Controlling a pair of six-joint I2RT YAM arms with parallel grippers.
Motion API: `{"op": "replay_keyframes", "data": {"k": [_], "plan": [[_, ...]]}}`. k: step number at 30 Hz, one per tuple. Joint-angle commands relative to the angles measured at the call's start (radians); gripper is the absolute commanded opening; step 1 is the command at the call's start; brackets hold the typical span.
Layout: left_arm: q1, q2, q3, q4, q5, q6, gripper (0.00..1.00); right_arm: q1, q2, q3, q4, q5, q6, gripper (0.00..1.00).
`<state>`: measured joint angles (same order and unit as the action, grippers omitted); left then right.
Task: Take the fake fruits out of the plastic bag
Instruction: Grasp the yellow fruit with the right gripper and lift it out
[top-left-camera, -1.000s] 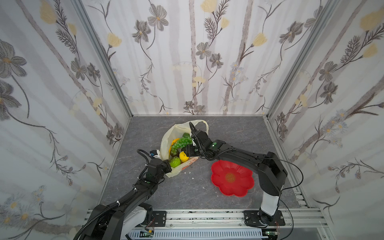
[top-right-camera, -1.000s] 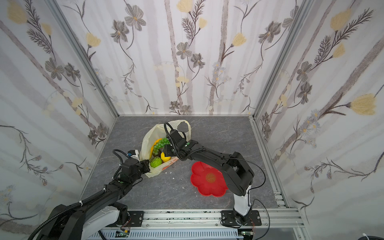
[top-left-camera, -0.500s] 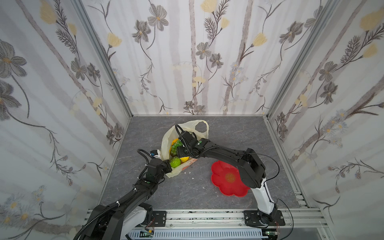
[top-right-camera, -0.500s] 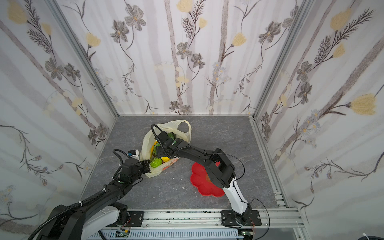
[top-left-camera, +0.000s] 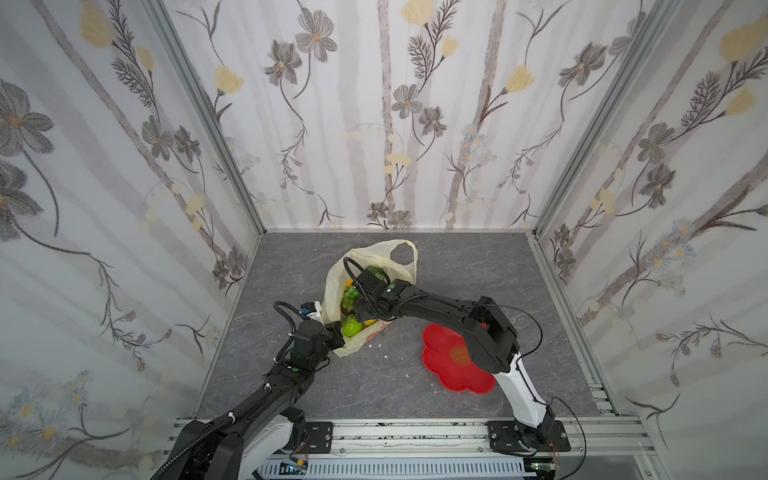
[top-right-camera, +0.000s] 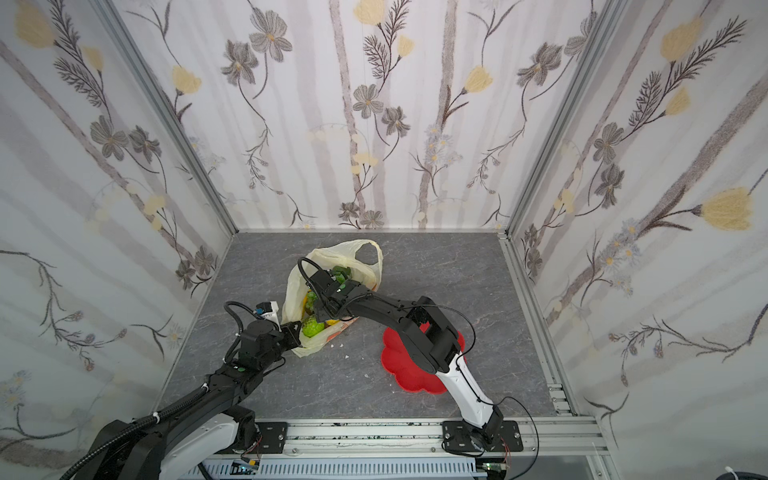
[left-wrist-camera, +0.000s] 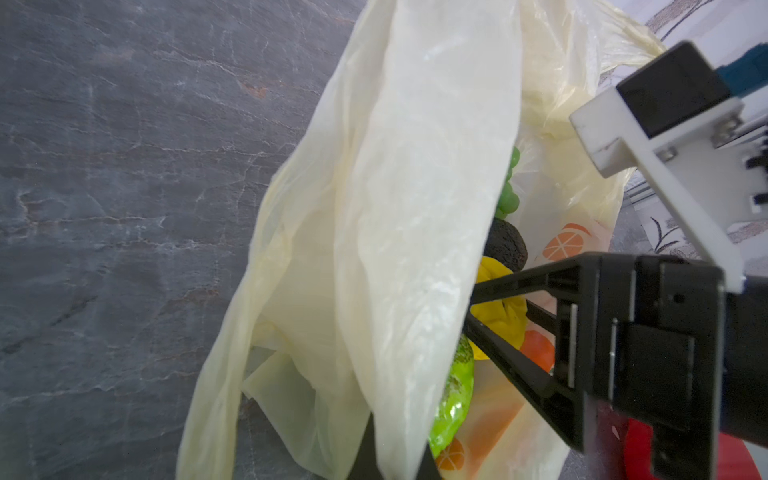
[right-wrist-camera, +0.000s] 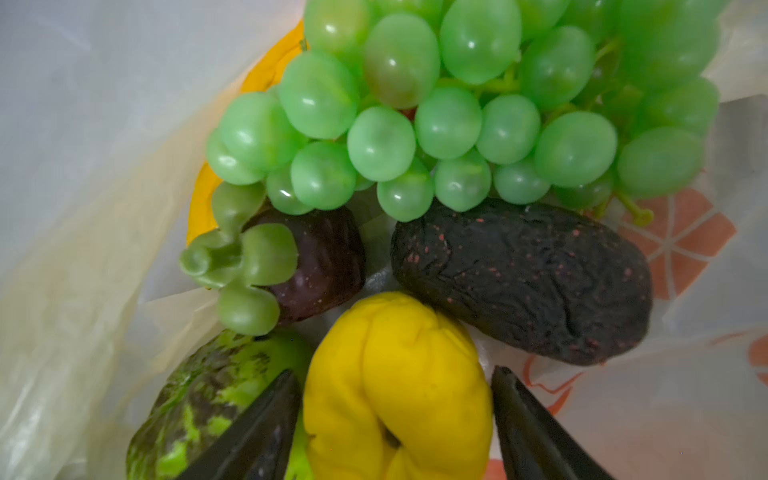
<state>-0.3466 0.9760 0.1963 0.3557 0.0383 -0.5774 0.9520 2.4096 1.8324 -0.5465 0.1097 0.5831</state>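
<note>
Yellow lobed fruit (right-wrist-camera: 395, 386) now sits between the right gripper's (right-wrist-camera: 395, 372) widened jaws inside the plastic bag (top-left-camera: 332, 286); left gripper (top-left-camera: 338, 334) pinches its 7 o'clock rim; grasp looks next.

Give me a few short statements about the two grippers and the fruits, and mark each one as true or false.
1. The right gripper reaches inside the plastic bag. True.
2. Its jaws are shut on the dark avocado. False: they stand open on either side of the yellow fruit.
3. The left gripper is shut on the edge of the plastic bag. True.
4. The grapes lie on the red plate. False: the grape bunch is inside the plastic bag.
</note>
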Motion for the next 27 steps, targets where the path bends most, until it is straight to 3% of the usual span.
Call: {"op": "replay_keyframes", "data": {"k": [1, 9, 17, 27], "plan": [[-0.006, 0.016, 0.003, 0.049, 0.010, -0.004, 0.00, 0.002, 0.022, 0.023, -0.002, -0.003, 0.007, 0.73], [-0.016, 0.028, -0.003, 0.077, 0.012, 0.003, 0.00, 0.002, 0.044, 0.072, -0.036, 0.008, 0.005, 0.63], [-0.016, 0.021, -0.004, 0.076, 0.006, 0.003, 0.00, 0.004, 0.009, 0.072, -0.054, 0.005, 0.002, 0.61], [-0.016, 0.020, -0.005, 0.076, 0.003, 0.005, 0.00, 0.002, -0.187, -0.021, -0.064, 0.012, -0.050, 0.61]]}}
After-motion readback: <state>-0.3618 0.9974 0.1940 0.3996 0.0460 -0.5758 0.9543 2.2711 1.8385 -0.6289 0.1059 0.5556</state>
